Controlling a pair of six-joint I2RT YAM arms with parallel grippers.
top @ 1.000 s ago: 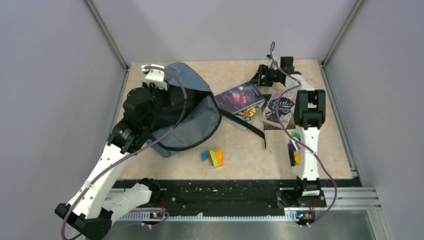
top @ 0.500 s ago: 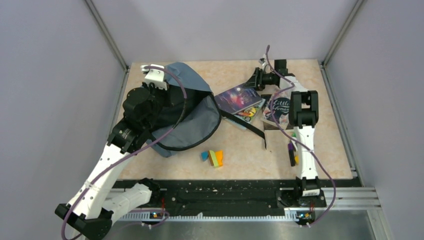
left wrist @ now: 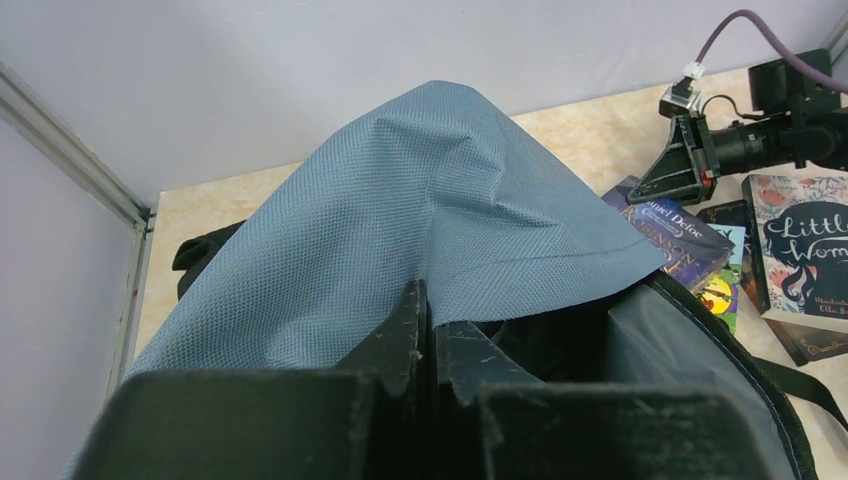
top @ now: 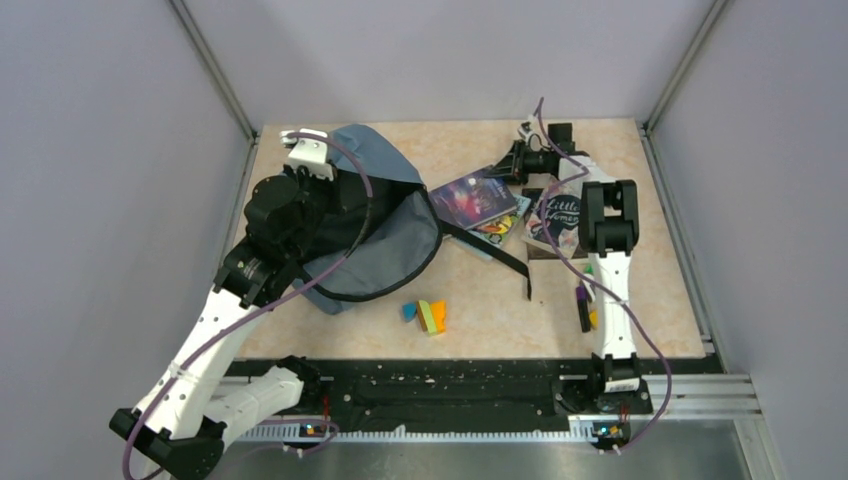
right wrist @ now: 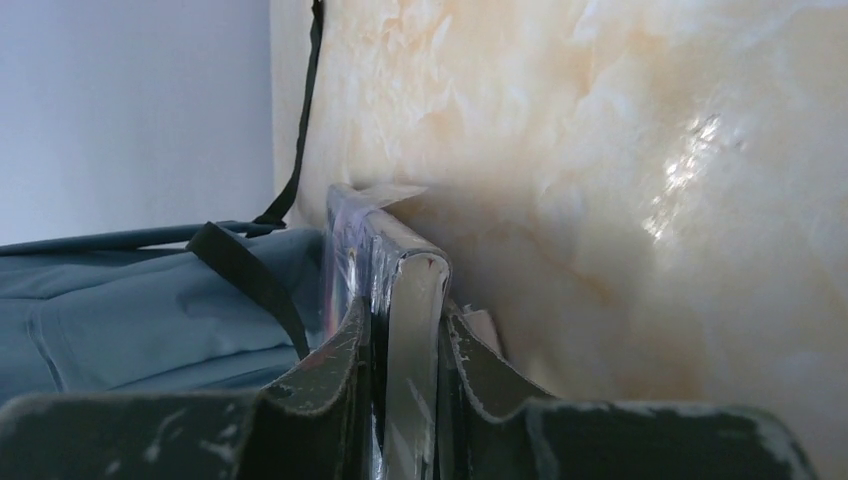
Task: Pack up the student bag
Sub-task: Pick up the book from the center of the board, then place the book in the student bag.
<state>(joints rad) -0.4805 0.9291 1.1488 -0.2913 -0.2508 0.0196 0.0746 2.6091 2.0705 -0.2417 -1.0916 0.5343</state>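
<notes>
Overhead, the student bag (top: 385, 235) lies on the left half of the surface (top: 480, 300), its mouth gaping toward the middle and its top flap lifted under the left arm (top: 215, 320). A black strap (top: 495, 255) trails from it toward the centre. Just right of the bag sits a dark purple book (top: 475, 197), overlapping a brightly coloured book (top: 497, 226), with a "Little Women" book (top: 558, 215) beside them. The right tool (top: 510, 170) meets the purple book's far corner. Some coloured blocks (top: 427, 316) sit near the front edge, apart from the bag.

From the left wrist, the left tool (left wrist: 430, 330) has its fingers pressed together on the edge of the bag's blue flap, which rises like a tent above the dark lining. The books and the right tool show beyond it.

From the right wrist, that tool's fingers (right wrist: 340, 350) stand on either side of the purple book and pinch its edge. The marbled surface fills the right, and the bag's blue fabric lies at the left behind the book.
</notes>
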